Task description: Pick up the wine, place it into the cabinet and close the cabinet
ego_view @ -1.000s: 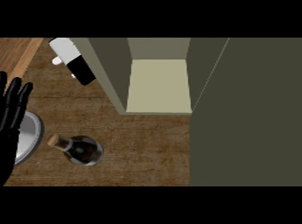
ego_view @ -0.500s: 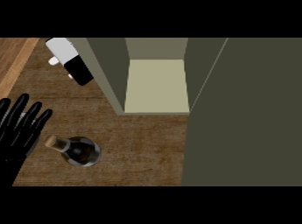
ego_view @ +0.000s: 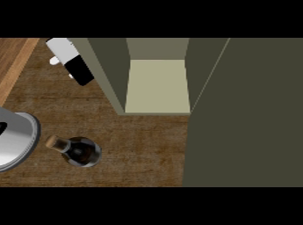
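One bottle: the wine bottle (ego_view: pixel 81 151) stands upright on the wooden counter (ego_view: pixel 141 145), seen from almost straight above (its corked neck leans toward the upper left of the view).
Bottle position: lower left part of the counter, in front of and to the left of the cabinet opening, apart from it.
Bottle contact: nothing touches it; it stands just beside the silver object without meeting it.
Cabinet: the cabinet (ego_view: pixel 157 90) is open, and its pale inner shelf floor shows between two dark green side walls.
Cabinet door: the cabinet door (ego_view: pixel 254 114) is swung out and fills the right side of the view (a broad, flat, dark green panel).
Silver object: a silver, round-rimmed object sits at the left edge, partly cut off by the frame.
Wall fixture: a white and black object (ego_view: pixel 73 61) lies at the upper left, next to the cabinet's left wall; what it is cannot be told.
Left hand: mostly outside the frame, but two of its black fingers show at the left edge, in front of the silver object.
Right hand: outside the frame.
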`<move>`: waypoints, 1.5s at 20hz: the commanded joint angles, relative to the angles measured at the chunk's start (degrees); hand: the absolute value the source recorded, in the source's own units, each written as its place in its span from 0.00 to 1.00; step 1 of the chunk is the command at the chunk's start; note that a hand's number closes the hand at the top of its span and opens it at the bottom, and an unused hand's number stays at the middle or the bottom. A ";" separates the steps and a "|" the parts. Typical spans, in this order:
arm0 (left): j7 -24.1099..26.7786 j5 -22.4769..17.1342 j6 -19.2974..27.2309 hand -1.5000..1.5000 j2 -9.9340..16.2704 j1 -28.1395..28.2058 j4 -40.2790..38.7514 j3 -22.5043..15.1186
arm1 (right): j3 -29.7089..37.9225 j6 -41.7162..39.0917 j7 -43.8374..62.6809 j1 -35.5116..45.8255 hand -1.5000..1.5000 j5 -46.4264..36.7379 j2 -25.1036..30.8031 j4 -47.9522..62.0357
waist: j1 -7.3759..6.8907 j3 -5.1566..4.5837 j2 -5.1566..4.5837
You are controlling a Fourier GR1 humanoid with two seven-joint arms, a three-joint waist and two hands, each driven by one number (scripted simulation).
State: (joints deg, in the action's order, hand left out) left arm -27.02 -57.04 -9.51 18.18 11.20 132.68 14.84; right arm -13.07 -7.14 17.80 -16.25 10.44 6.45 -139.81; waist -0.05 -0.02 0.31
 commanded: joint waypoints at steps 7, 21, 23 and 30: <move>-7.64 -13.00 6.11 0.00 5.44 -2.34 5.94 9.68 | -2.60 3.91 8.27 -1.38 0.00 0.08 0.63 -13.77 | -0.01 0.00 0.07; -10.07 -19.00 3.64 0.00 5.13 -0.89 2.31 21.01 | -11.07 7.55 10.05 -3.01 0.00 -6.18 0.70 -17.16 | 0.30 -0.03 0.12; -9.56 -18.10 4.55 0.00 6.20 -3.99 1.01 19.98 | -8.17 7.85 13.02 -0.62 0.00 -2.97 1.92 -18.49 | 0.58 -0.01 -0.08; -7.65 -9.17 -1.09 0.00 0.90 0.61 -2.13 19.10 | -7.40 8.34 8.60 -2.29 0.00 -2.69 1.56 -15.60 | 0.75 -0.01 -0.16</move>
State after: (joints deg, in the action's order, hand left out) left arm -36.07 -70.41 -6.39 21.95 10.20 133.67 34.67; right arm -21.48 1.08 23.48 -14.38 5.30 6.66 -144.07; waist 0.44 -0.03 0.24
